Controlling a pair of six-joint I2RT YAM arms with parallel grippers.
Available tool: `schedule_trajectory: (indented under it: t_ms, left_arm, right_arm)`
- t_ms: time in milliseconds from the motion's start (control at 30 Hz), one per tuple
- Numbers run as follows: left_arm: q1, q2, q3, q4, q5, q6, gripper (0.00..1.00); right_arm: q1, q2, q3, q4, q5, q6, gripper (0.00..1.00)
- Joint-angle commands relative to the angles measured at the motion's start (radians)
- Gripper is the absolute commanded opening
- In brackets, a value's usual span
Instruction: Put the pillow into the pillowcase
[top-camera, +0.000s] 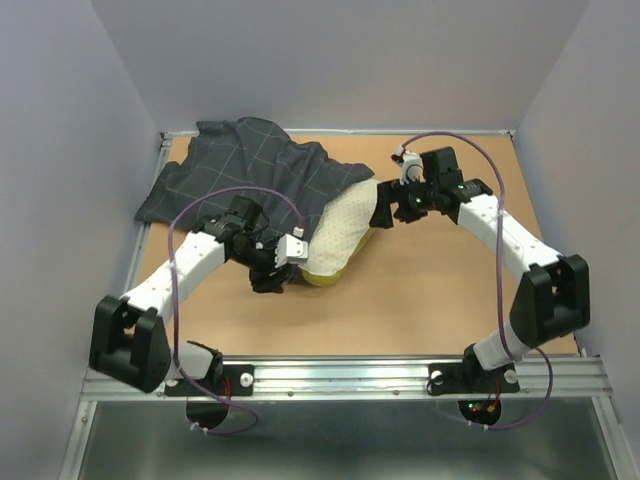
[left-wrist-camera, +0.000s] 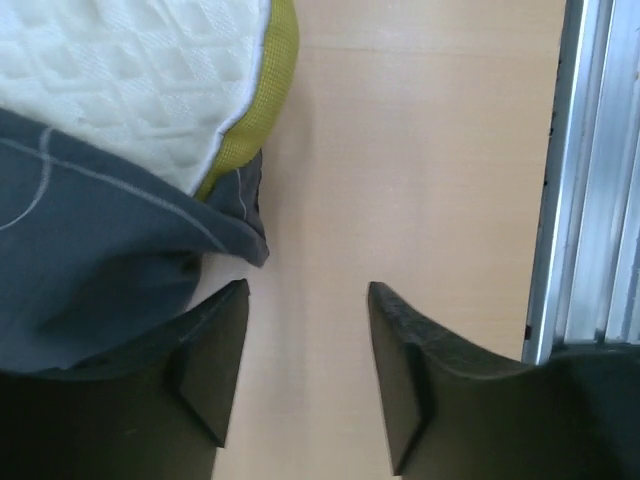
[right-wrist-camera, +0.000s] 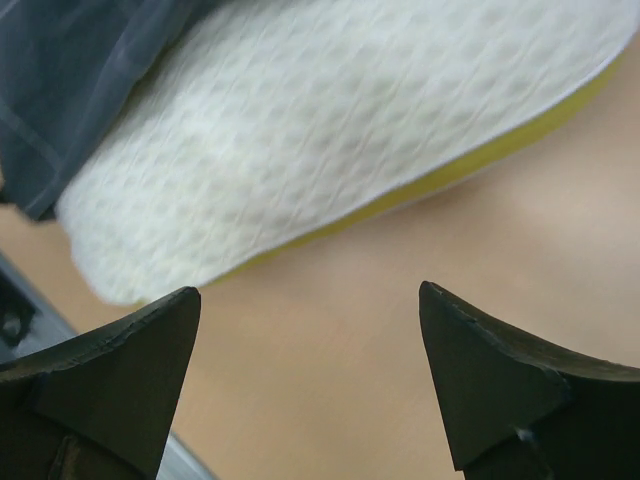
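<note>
Pillow (top-camera: 345, 235) approx mid-table, flat on wooden table (top-camera: 440, 290). Far-left end tucked inside pillowcase (top-camera: 250, 165); near-right end bare, white quilted face up, yellow band (left-wrist-camera: 268, 90) showing along edge.

Pillowcase dark grey w/ thin pale grid, rumpled, spread toward far-left corner of table, mouth edge draped across pillow roughly halfway.

L gripper (top-camera: 272, 272) at near-left corner of pillow, just beside pillowcase hem. In wrist view, jaws parted a moderate way, bare tabletop btwn fingers (left-wrist-camera: 215, 370), nothing held. One finger touching or just over dark cloth, can't tell which. Metal rail (left-wrist-camera: 590, 170) down right side of that view.

R gripper (top-camera: 388, 205) just beside pillow's right edge, on far side. In wrist view, jaws spread wide, only tabletop btwn them, nothing gripped. Pillow's bare end ahead of fingertips, slightly blurred, not touching them. Corner of pillowcase at upper left of same view, lying over pillow.
</note>
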Motion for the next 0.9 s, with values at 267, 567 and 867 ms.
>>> schedule_trajectory:
  t_ms: [267, 567, 867]
  left_arm:
    - [0.245, -0.216, 0.014, 0.304, -0.211, -0.540, 0.74]
    - [0.305, 0.240, 0.121, 0.536, -0.346, -0.661, 0.63]
    - [0.196, 0.479, 0.437, 0.542, -0.231, -0.724, 0.63]
  right_arm:
    - [-0.080, 0.607, 0.502, 0.100, 0.146, -0.085, 0.90]
    - [-0.080, 0.531, 0.170, 0.186, -0.181, 0.088, 0.32]
    - [-0.022, 0.162, -0.150, 0.234, -0.272, 0.181, 0.26]
